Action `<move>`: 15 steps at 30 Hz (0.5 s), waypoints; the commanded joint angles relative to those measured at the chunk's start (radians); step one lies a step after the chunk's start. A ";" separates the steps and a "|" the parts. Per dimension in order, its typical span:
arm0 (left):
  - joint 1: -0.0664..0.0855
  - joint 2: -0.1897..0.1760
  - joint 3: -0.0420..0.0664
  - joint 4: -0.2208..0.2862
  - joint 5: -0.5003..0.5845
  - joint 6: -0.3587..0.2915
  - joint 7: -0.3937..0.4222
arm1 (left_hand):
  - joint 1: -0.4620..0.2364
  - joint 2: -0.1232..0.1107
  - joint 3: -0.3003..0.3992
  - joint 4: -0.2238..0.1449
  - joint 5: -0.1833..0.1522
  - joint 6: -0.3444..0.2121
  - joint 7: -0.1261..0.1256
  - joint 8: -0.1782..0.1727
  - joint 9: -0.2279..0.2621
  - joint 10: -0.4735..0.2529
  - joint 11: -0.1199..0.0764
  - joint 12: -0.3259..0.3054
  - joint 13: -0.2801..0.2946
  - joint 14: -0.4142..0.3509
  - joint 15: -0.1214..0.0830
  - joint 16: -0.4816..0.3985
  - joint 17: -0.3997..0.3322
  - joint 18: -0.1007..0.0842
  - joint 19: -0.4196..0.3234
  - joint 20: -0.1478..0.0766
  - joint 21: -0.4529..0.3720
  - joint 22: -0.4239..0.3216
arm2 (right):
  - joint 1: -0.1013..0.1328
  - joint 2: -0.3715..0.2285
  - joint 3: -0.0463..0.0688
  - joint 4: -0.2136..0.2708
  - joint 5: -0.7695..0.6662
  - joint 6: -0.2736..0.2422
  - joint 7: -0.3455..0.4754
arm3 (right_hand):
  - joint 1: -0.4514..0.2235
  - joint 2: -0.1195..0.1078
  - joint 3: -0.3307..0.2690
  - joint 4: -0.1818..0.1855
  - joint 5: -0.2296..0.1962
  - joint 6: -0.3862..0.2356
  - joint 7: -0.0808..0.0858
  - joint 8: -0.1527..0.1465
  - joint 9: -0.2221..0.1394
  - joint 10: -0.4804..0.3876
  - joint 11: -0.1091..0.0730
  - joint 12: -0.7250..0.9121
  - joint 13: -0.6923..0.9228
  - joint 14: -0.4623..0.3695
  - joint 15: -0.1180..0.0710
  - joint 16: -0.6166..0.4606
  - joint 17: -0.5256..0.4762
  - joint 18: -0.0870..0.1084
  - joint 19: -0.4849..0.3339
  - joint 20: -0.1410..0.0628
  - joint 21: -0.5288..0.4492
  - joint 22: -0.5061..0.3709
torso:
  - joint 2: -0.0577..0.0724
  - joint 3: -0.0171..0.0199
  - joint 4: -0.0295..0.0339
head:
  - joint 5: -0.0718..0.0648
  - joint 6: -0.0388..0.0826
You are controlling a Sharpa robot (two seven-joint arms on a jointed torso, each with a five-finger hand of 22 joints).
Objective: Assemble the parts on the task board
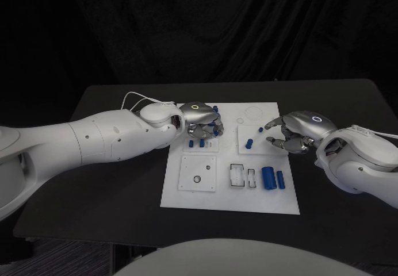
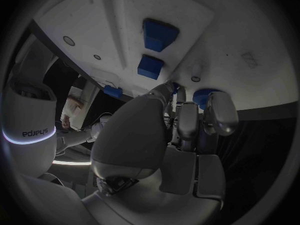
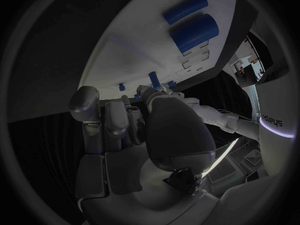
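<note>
your left hand (image 1: 202,119) sits over the far left part of the task board (image 1: 199,198), fingers curled down toward a cluster of small blue parts (image 1: 196,144) just below it. from the left wrist view the fingertips (image 2: 215,110) hang close above the white plate with a small blue piece (image 2: 203,96) right at them — it looks pinched, but you cannot tell for sure from these angles, since the palm hides the contact.

your right hand (image 1: 297,133) hovers at the board's right edge, fingers bent inward and apart from one another. a small blue part (image 1: 270,123) shows at one fingertip, and another small blue piece (image 1: 251,141) stands on the plate just beside the hand; whether the hand really grips the first one is unclear.

nearer to you on the board, a large blue cylinder (image 1: 268,177) lies on its side next to a thinner blue bar (image 1: 281,180) — both well apart from either hand. to their left are two narrow rectangular slots (image 1: 238,175) and a square insert with a round hole (image 1: 199,173). the right wrist view shows the same cylinder (image 3: 195,32) and bar (image 3: 185,9) lying side by side.
</note>
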 commanded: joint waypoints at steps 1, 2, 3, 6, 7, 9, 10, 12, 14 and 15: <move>-0.004 0.003 0.000 -0.003 -0.001 -0.021 -0.003 | 0.009 0.010 0.012 -0.005 0.006 0.007 0.004 0.001 0.003 0.014 -0.001 0.011 0.006 -0.002 -0.008 0.003 -0.002 -0.004 0.005 -0.004 0.007 0.150 | 0.001 0.001 0.001 0.001 -0.003 0.014 -0.017 | 0.003 -0.004 0.006 0.000 0.006 0.005 0.000 0.004 -0.002 -0.005 -0.002 -0.007 0.078 0.003 -0.004 -0.007 -0.003 0.003 0.006 -0.001 -0.008 0.085 | -0.001 0.0001 -0.0005 | 0.000 0.000; -0.004 0.003 0.000 -0.003 -0.001 -0.024 -0.004 | 0.011 0.011 0.013 -0.006 0.006 0.008 0.005 0.001 0.003 0.016 -0.002 0.013 0.008 0.000 -0.009 0.004 0.000 -0.004 0.006 -0.005 0.008 0.150 | 0.001 0.001 0.001 0.000 -0.003 0.015 -0.017 | 0.003 -0.004 0.006 0.000 0.006 0.005 0.000 0.004 -0.002 -0.005 -0.002 -0.007 0.078 0.003 -0.004 -0.007 -0.003 0.003 0.006 -0.001 -0.008 0.085 | -0.001 0.0000 -0.0003 | 0.000 0.000; -0.004 0.003 0.000 -0.004 -0.001 -0.027 -0.004 | 0.015 0.013 0.016 -0.011 0.006 0.012 0.010 0.003 0.005 0.024 -0.003 0.019 0.013 0.001 -0.010 0.005 0.000 -0.005 0.008 -0.006 0.012 0.151 | 0.001 0.001 0.001 0.000 -0.003 0.016 -0.017 | 0.003 -0.004 0.006 0.000 0.006 0.005 0.000 0.004 -0.002 -0.005 -0.002 -0.007 0.078 0.003 -0.004 -0.007 -0.003 0.003 0.006 -0.001 -0.008 0.085 | 0.000 0.0000 -0.0004 | 0.001 0.000; -0.005 0.001 0.000 -0.003 -0.001 -0.039 -0.004 | 0.021 0.016 0.021 -0.017 0.007 0.014 0.012 0.002 0.007 0.030 -0.006 0.026 0.020 0.003 -0.012 0.006 0.001 -0.006 0.010 -0.007 0.016 0.152 | 0.001 0.001 0.001 0.000 -0.003 0.019 -0.017 | 0.003 -0.003 0.006 0.000 0.006 0.005 0.000 0.004 -0.002 -0.006 -0.002 -0.008 0.077 0.002 -0.004 -0.008 -0.005 0.003 0.005 -0.001 -0.011 0.085 | -0.001 0.0000 -0.0002 | 0.002 0.000; -0.005 0.000 0.000 -0.003 -0.001 -0.041 -0.004 | 0.021 0.016 0.021 -0.018 0.007 0.015 0.013 0.002 0.007 0.032 -0.006 0.027 0.020 0.003 -0.012 0.007 0.001 -0.006 0.010 -0.007 0.016 0.152 | 0.001 0.001 0.001 0.000 -0.003 0.019 -0.017 | 0.003 -0.003 0.006 0.000 0.006 0.005 0.000 0.004 -0.002 -0.006 -0.002 -0.008 0.077 0.002 -0.004 -0.008 -0.005 0.003 0.005 -0.001 -0.011 0.085 | 0.000 0.0000 -0.0002 | 0.003 0.000; -0.005 -0.005 0.000 0.001 -0.001 -0.059 -0.001 | 0.020 0.017 0.023 -0.020 0.007 0.023 0.020 0.005 0.010 0.040 -0.009 0.034 0.028 0.004 -0.014 0.007 -0.001 -0.006 0.012 -0.009 0.020 0.153 | 0.001 0.001 0.001 0.000 0.002 0.020 -0.016 | 0.003 -0.003 0.006 0.000 0.006 0.005 0.000 0.004 -0.002 -0.006 -0.002 -0.008 0.077 0.002 -0.004 -0.008 -0.005 0.003 0.005 -0.001 -0.011 0.085 | 0.000 0.0003 -0.0001 | 0.004 0.000; -0.005 -0.007 0.000 0.003 -0.001 -0.067 0.000 | 0.021 0.017 0.023 -0.022 0.007 0.030 0.026 0.008 0.013 0.045 -0.011 0.038 0.031 0.006 -0.016 0.008 0.000 -0.007 0.014 -0.010 0.024 0.153 | 0.001 0.001 0.001 -0.001 0.005 0.020 -0.015 | 0.004 -0.003 0.007 0.000 0.005 0.005 0.000 0.004 -0.002 -0.007 -0.002 -0.009 0.076 0.001 -0.004 -0.010 -0.007 0.004 0.004 -0.001 -0.014 0.084 | 0.000 0.0003 0.0001 | 0.004 0.000; -0.006 -0.016 0.000 0.013 -0.003 -0.084 0.001 | 0.021 0.016 0.024 -0.023 0.008 0.035 0.029 0.010 0.014 0.049 -0.014 0.040 0.033 0.008 -0.017 0.009 0.002 -0.008 0.016 -0.010 0.027 0.154 | 0.001 0.001 0.001 -0.001 0.010 0.021 -0.014 | 0.004 -0.003 0.007 0.000 0.004 0.005 0.000 0.003 -0.003 -0.006 -0.002 -0.008 0.077 0.001 -0.004 -0.010 -0.007 0.004 0.004 -0.001 -0.014 0.084 | 0.000 0.0003 0.0001 | 0.003 0.000; -0.006 -0.029 0.000 0.028 -0.004 -0.099 -0.001 | 0.020 0.014 0.024 -0.025 0.010 0.040 0.034 0.011 0.016 0.058 -0.017 0.042 0.036 0.008 -0.021 0.006 -0.005 -0.008 0.017 -0.012 0.030 0.154 | 0.001 0.000 0.001 -0.001 0.013 0.022 -0.013 | 0.004 -0.003 0.007 0.000 0.004 0.005 0.000 0.003 -0.003 -0.006 -0.002 -0.008 0.077 0.001 -0.004 -0.010 -0.007 0.004 0.004 -0.001 -0.014 0.084 | 0.000 0.0002 0.0003 | 0.001 0.000; -0.005 -0.037 0.000 0.038 -0.004 -0.105 -0.003 | 0.019 0.013 0.023 -0.024 0.010 0.042 0.037 0.012 0.017 0.061 -0.017 0.042 0.036 0.008 -0.021 0.005 -0.008 -0.008 0.017 -0.012 0.029 0.154 | 0.001 -0.001 0.001 -0.001 0.014 0.023 -0.013 | 0.004 -0.003 0.007 0.000 0.004 0.005 0.000 0.003 -0.003 -0.006 -0.002 -0.008 0.077 0.001 -0.004 -0.010 -0.007 0.004 0.004 -0.001 -0.014 0.084 | 0.000 0.0001 0.0005 | 0.000 0.000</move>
